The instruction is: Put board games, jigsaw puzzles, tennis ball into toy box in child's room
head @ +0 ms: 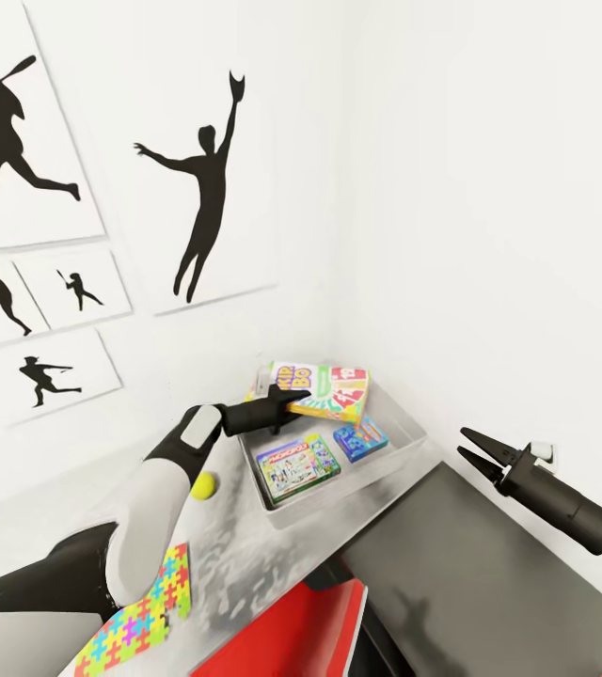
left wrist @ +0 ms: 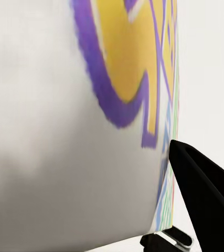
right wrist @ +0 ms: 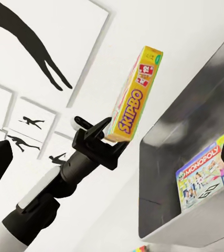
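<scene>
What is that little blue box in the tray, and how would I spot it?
Find the pale grey toy box in the table's corner. Inside it, beside the flat Monopoly box, on the side farther from the robot's left arm, lies the small blue box. It is far smaller than the Monopoly box and the Skip-Bo box held above it.

Bright, even light; soft shadows; left wrist view blurred.

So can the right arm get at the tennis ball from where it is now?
Probably not easily. The tennis ball lies close beside the left forearm, and the right gripper hangs open to the right of the toy box, so the box and left arm stand between.
</scene>
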Motion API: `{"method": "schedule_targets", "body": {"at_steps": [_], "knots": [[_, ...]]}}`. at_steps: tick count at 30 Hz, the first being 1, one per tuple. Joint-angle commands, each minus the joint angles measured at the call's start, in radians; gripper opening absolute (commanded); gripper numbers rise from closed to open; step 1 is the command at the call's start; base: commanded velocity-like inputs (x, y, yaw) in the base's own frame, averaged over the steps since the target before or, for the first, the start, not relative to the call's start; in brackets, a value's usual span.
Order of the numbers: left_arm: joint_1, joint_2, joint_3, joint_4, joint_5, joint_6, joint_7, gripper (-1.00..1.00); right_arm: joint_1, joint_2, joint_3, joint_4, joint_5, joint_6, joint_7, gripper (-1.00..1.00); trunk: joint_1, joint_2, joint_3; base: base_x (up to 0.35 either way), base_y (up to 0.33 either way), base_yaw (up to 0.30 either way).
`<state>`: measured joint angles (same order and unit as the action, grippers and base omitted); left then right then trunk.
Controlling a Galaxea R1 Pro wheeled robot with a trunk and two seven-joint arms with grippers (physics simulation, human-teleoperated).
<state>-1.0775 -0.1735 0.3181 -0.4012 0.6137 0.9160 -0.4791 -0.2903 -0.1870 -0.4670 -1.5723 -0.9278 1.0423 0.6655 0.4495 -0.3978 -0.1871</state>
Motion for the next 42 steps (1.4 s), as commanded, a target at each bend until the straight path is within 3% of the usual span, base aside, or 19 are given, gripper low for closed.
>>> {"method": "schedule_targets", "body": {"at_steps": [1,18,29,41,42], "knots": [[-0.001,-0.001,0.008,0.009,0.010,0.002,-0.004,-1.00,-0.001,0.000,-0.002,0.000,0.004,0.005,0.006,1.00,0.001,-0.002,-0.004,0.000,0.000,0.000],[-0.002,-0.001,0.007,0.117,0.029,-0.117,0.001,-1.00,-0.001,0.001,0.000,-0.001,0.006,0.005,0.005,1.00,0.001,-0.002,-0.031,0.000,0.000,0.000],[-0.002,-0.001,0.007,0.120,0.029,-0.125,0.003,-1.00,-0.001,0.002,0.000,-0.001,0.006,0.005,0.005,1.00,0.001,-0.002,-0.049,0.000,0.000,0.000],[-0.002,-0.001,0.007,0.121,0.029,-0.122,0.003,-1.00,-0.001,0.002,-0.001,-0.001,0.003,0.005,0.005,1.00,0.001,-0.002,-0.052,0.000,0.000,0.000],[-0.002,-0.001,0.007,0.121,0.029,-0.122,0.003,1.00,-0.001,0.001,-0.001,-0.001,0.003,0.005,0.005,1.00,0.001,-0.002,-0.052,0.000,0.000,0.000]]}}
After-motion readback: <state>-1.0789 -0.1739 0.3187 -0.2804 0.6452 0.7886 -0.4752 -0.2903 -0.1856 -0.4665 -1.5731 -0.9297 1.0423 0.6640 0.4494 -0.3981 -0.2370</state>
